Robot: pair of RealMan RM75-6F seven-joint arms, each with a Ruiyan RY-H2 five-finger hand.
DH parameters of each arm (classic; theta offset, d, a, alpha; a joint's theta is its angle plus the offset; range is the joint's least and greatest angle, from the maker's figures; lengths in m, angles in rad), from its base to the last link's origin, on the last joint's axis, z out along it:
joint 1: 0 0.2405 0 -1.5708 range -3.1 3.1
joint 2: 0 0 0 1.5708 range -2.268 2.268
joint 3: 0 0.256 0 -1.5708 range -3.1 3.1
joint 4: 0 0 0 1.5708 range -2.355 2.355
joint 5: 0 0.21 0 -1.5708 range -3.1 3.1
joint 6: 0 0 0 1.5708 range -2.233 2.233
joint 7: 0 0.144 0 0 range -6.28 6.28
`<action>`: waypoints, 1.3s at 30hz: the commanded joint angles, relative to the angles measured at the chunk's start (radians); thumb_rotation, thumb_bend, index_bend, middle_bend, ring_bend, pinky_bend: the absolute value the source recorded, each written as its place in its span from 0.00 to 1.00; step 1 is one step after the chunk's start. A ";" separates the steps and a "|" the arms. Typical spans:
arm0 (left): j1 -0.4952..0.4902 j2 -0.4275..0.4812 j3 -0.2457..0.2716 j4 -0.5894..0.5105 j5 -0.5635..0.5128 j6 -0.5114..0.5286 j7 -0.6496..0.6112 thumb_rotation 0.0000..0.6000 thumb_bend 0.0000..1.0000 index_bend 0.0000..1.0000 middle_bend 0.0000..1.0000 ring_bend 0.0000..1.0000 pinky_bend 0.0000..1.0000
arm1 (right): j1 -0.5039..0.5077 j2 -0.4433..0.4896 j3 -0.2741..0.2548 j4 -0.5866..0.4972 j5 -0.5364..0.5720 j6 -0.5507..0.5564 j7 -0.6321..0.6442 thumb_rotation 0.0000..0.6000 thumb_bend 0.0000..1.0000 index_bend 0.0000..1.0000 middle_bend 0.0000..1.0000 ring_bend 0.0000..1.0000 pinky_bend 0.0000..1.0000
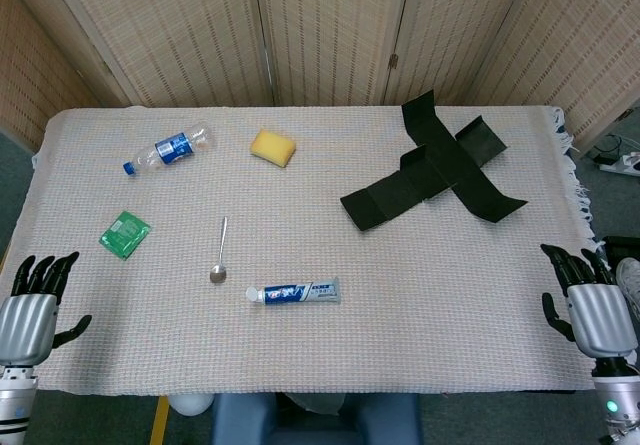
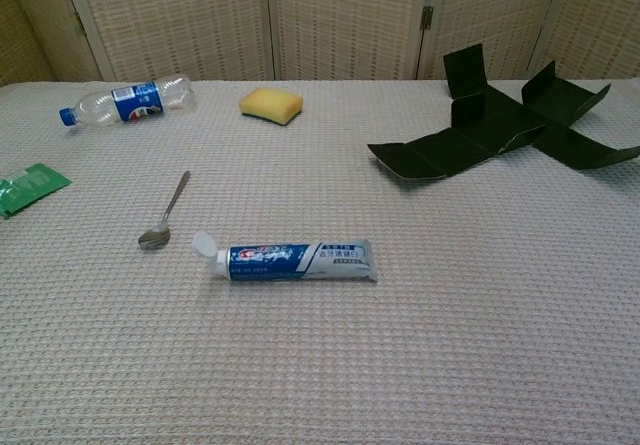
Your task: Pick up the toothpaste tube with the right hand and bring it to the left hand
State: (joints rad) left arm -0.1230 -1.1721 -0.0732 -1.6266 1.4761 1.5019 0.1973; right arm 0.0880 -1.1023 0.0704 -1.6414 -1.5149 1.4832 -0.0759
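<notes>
Head view: toothpaste tube (image 1: 295,292) flat, cap left; both hands spread, holding nothing.

the desk (image 1: 480,295) is covered edge to edge in a pale woven cloth. a toothpaste tube (image 1: 294,292) lies flat near the front, white cap pointing left, with a metal spoon (image 1: 219,252) just beside the cap end, bowl toward the front. further left sits a green packet (image 1: 125,233). toward the back, a plastic water bottle (image 1: 167,150) lies on its side and a yellow sponge (image 1: 272,147) rests near it. a flattened black cardboard box (image 1: 432,175) sprawls across the right side.
</notes>
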 commanded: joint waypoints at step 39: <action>0.009 0.029 0.013 -0.033 0.022 0.011 -0.001 1.00 0.25 0.12 0.19 0.13 0.00 | 0.683 -0.368 0.148 -0.056 0.267 -0.744 -0.325 1.00 0.30 0.11 0.22 0.26 0.21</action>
State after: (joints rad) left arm -0.1139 -1.1427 -0.0606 -1.6599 1.4984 1.5133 0.1963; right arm 0.7389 -1.4319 0.2072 -1.7307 -1.2835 0.7639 -0.3658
